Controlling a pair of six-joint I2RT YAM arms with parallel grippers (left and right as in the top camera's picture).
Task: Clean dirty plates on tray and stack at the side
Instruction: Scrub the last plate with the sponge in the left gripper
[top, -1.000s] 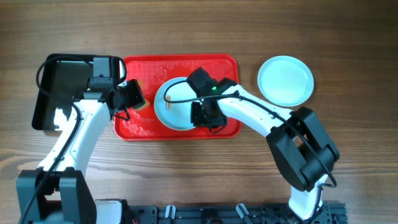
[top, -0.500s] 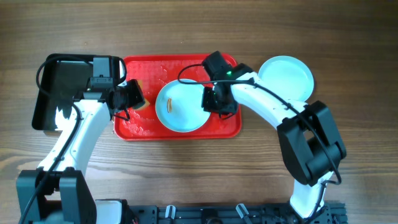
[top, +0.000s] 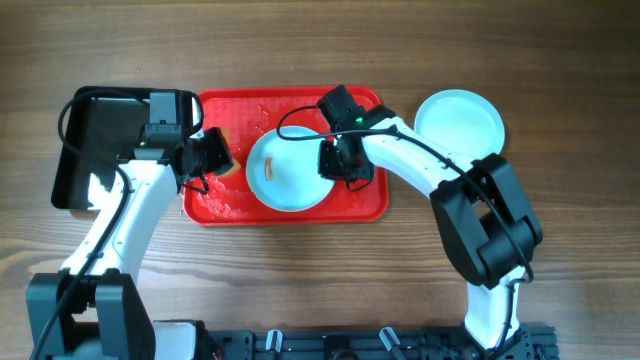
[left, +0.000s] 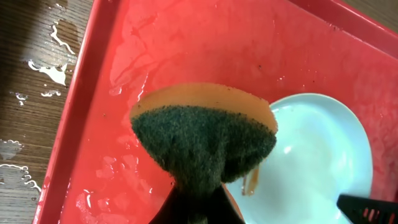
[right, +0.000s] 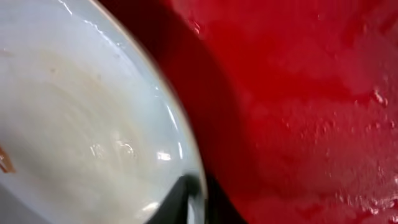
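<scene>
The right hand (top: 338, 163) clamps the 3 o'clock rim of the smeared plate (top: 285, 178) (inside the red tray (top: 250, 105)). The left hand (top: 213, 155) grips a sponge (left: 205, 146) at the plate's 9 o'clock.

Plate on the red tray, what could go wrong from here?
The right pincer seems to pinch only the rim of the plate, and the tray is wet, so the plate may slip. The smear is unwiped; the sponge in the left pincer could push the plate loose.
</scene>
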